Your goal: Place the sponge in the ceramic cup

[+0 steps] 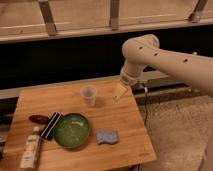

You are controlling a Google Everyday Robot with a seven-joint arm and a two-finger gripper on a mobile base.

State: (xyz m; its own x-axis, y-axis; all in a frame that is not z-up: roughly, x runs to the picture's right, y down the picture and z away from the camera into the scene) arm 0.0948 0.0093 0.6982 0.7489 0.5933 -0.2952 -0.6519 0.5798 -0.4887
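The light blue sponge [107, 136] lies flat on the wooden table [126, 117], near the front edge and just right of the green bowl. The ceramic cup [88, 95], small, whitish and without a handle, stands upright at the back middle of the table. My gripper [119, 91] hangs from the white arm over the table's back right corner, a pale yellow wedge pointing down. It is to the right of the cup, with a gap between them, and well behind the sponge. Nothing shows in its grasp.
A round green bowl [72, 130] sits front centre-left. Left of it lie a black bar-shaped item [50, 125], a dark red object [38, 119] and a white bottle [31, 147] on its side. Railing and a dark gap run behind the table; floor is to the right.
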